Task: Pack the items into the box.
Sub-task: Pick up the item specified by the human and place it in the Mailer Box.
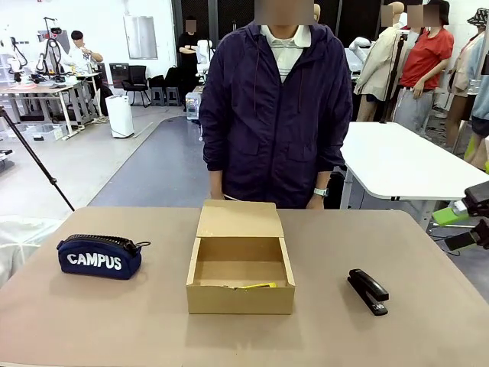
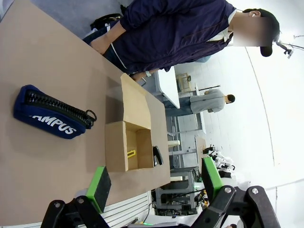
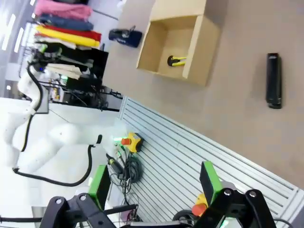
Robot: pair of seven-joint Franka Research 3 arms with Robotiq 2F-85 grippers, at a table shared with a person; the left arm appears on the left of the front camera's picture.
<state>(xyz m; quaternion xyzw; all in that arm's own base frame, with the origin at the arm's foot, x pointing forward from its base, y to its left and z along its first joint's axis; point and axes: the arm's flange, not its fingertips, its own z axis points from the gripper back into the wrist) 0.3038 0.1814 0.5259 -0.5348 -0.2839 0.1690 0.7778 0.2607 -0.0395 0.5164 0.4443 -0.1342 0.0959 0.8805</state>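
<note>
Cardboard box sits open at the middle of the tabletop, its flap lid folded back toward twelve o'clock, where a person in a dark jacket stands. By my reading the job is about a third done. The yellow-and-black utility knife already lies inside, on the floor of the box against its six o'clock wall, a little toward the five o'clock corner. The black stapler lies out on the bare tabletop at roughly four o'clock from the box, well apart from it and touched by nothing. What is left, then, seems to be picking up the stapler and the pouch and setting them in beside the knife; whether the lid should be closed afterwards the task does not say. The navy CAMPUS pouch rests at nine o'clock of the box, well apart, and is also one of the things to pack. Counting: one box, one utility knife, one stapler, one pouch, one person at the tabletop, two tools. The left tool hangs above the tabletop with its jaws spread wide and nothing between them. The right tool is likewise released and empty, held high off the three o'clock side, with the stapler well below it and not yet approached.
</note>
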